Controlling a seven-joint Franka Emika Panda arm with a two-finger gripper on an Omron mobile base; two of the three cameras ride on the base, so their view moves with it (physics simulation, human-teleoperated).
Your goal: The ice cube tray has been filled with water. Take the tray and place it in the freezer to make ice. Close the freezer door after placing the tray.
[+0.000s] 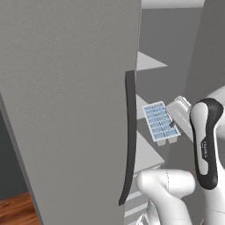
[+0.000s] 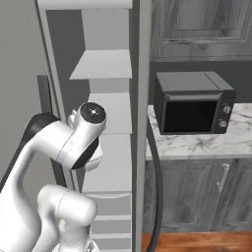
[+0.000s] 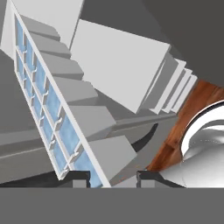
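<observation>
The ice cube tray is a white grid of cells filled with pale blue water. It hangs level inside the open freezer, over a white shelf. My gripper is shut on the tray's right edge. In the hand view the tray runs from the top left down to between the fingertips, and my gripper clamps its rim. White shelves and stacked drawers lie below it. The freezer's interior shelves also appear behind my arm in the right base view.
The freezer's wide grey door stands open on the left, with a long dark handle. To the right of the freezer a black microwave sits on a marble counter above grey cabinets. Wood floor lies below.
</observation>
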